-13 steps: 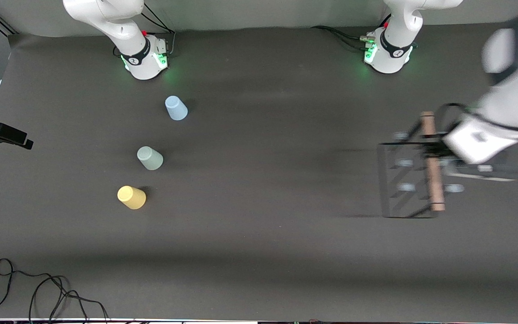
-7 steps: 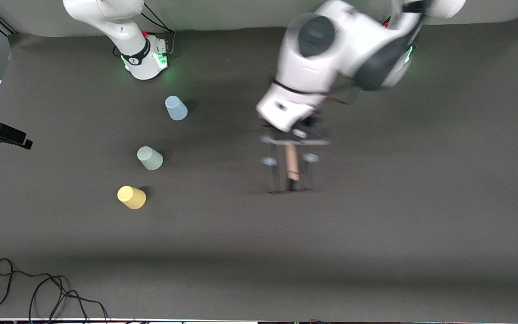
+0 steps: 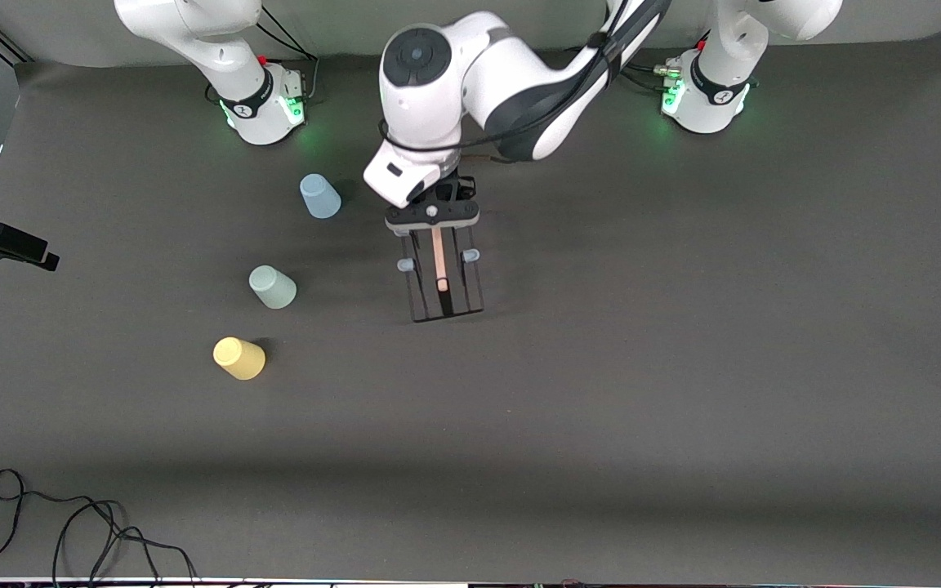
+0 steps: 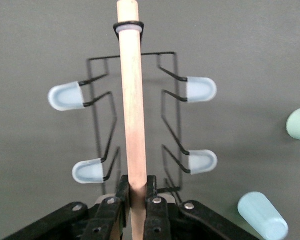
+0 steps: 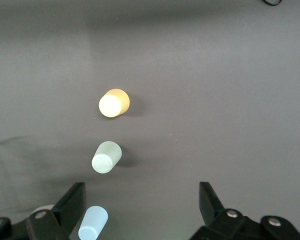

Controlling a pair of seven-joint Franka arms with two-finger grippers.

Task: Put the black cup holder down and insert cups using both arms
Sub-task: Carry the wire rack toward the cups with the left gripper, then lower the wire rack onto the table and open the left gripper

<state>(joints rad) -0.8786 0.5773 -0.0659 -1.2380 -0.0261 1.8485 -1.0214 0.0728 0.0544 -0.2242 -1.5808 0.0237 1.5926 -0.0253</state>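
Front view: black cup holder (image 3: 443, 278) is seen mid-desk, beside the light blue cup (image 3: 319, 196).
Left gripper (image 4: 135, 197): jaws are clamped on the holder's wooden handle (image 4: 132, 100).
Right gripper (image 5: 142, 200): jaws are spread wide, nothing held, over the cups.
Cups: light blue, pale green (image 3: 272, 287), yellow (image 3: 238, 358), toward the right arm's end.

Surface (image 3: 683, 392): you have a dark grey mat covering it.
Cups: you see three standing upside down toward the right arm's end: light blue cup (image 3: 320, 197) farthest from the front camera, pale green cup (image 3: 272, 287) next, yellow cup (image 3: 238, 358) nearest.
Cable (image 3: 70, 523): you find a thin black loop lying at the camera-side edge.
Arm bases: both stand along the edge farthest from the camera.
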